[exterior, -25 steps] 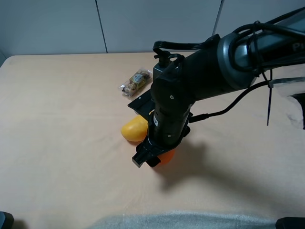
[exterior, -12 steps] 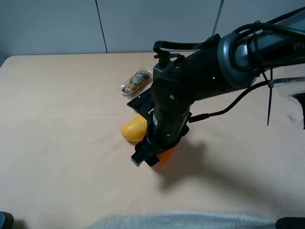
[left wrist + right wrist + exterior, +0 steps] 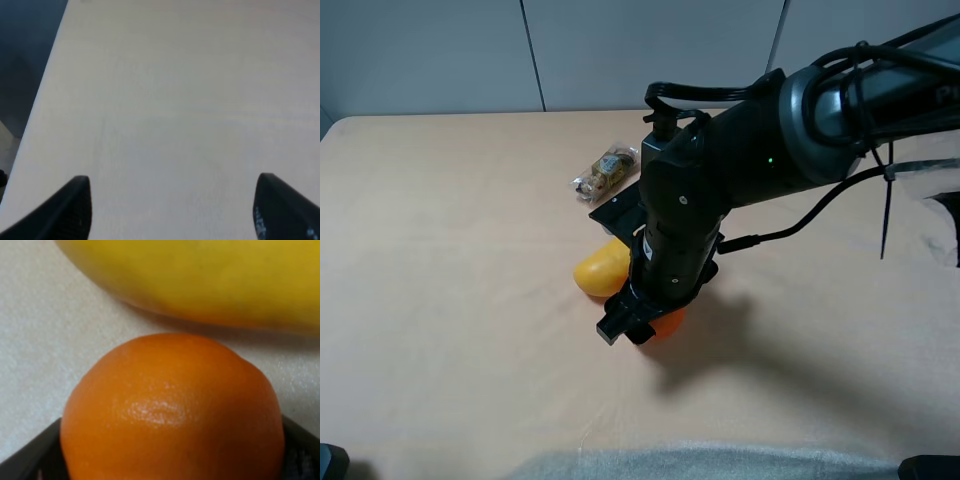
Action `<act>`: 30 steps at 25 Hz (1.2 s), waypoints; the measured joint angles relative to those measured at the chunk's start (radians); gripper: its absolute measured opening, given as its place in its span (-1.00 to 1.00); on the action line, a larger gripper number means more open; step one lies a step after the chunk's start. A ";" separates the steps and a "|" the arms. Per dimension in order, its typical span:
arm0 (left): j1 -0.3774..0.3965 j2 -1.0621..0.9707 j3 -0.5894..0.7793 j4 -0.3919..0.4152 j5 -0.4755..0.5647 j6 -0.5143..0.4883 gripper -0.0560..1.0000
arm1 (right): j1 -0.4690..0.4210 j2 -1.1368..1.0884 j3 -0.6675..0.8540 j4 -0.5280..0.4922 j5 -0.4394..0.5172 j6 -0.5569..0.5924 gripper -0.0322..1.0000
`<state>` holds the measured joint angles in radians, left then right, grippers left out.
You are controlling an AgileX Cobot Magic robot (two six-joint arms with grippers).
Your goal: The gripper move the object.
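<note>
The object, a round bright orange fruit (image 3: 669, 322), sits between the black jaws of my right gripper (image 3: 642, 326), which has reached to the middle of the table and is shut on it. In the right wrist view the orange fruit (image 3: 172, 410) fills the lower frame, with a black finger (image 3: 30, 460) at each side. I cannot tell whether the fruit touches the table. In the left wrist view my left gripper (image 3: 175, 207) stands open over bare tabletop with nothing between its fingers.
A yellow mango-like fruit (image 3: 602, 270) lies close beside the orange fruit, on its far left side, and shows in the right wrist view as the yellow fruit (image 3: 200, 275). A clear snack packet (image 3: 606, 170) lies farther back. The beige table (image 3: 440, 250) spreads to the left.
My right gripper, still shut on the orange fruit, has shifted very slightly. Nothing else has moved.
</note>
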<state>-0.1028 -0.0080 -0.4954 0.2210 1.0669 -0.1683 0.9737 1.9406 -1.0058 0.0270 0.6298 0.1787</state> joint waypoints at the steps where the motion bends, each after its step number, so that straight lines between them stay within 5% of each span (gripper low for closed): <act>1: 0.000 0.000 0.000 0.000 0.000 0.000 0.50 | 0.000 0.000 0.000 0.000 0.000 0.000 0.14; 30: 0.000 0.000 0.000 0.000 0.000 0.000 0.50 | 0.000 0.000 0.000 -0.027 0.000 -0.002 0.41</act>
<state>-0.1028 -0.0080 -0.4954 0.2210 1.0669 -0.1683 0.9737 1.9406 -1.0058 0.0000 0.6295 0.1765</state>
